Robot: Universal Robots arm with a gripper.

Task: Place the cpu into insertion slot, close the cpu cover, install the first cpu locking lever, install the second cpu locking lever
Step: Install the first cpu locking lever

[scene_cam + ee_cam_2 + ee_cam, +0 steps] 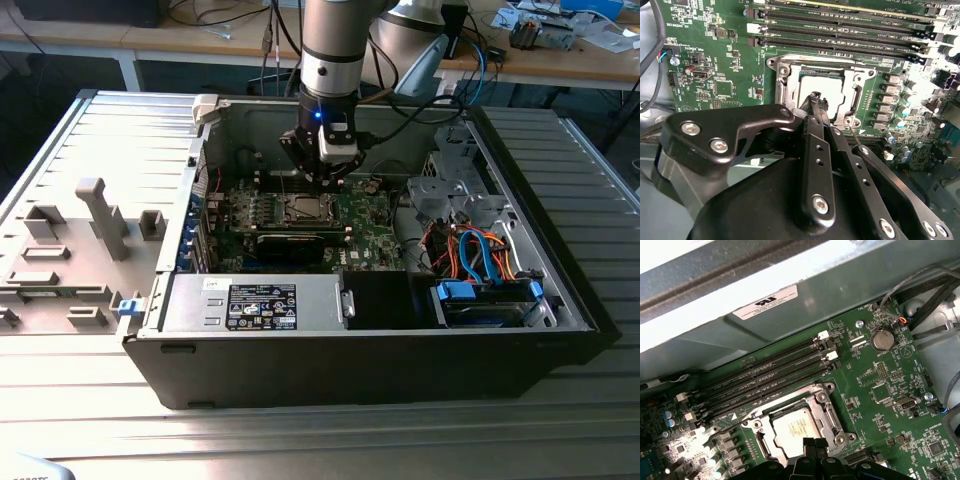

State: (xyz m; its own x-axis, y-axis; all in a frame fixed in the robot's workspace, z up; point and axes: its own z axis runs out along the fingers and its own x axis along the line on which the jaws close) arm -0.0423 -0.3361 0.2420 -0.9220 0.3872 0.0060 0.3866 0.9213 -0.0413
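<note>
Gripper (816, 98) closed, tip just over cpu (834, 85) seated inside insertion slot (783, 82).

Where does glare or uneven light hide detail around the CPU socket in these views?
Second wrist view: a hot spot washes out the capacitors beside the insertion slot; the cpu is evenly lit. First wrist view: the case wall is blown pale, and glare hits one board corner. Exterior view: light is dim around the gripper.

a ribbed grey metal table (90, 400) sits brightly lit, with wooden workbenches (80, 40) and dark floor (60, 75) behind.
</note>
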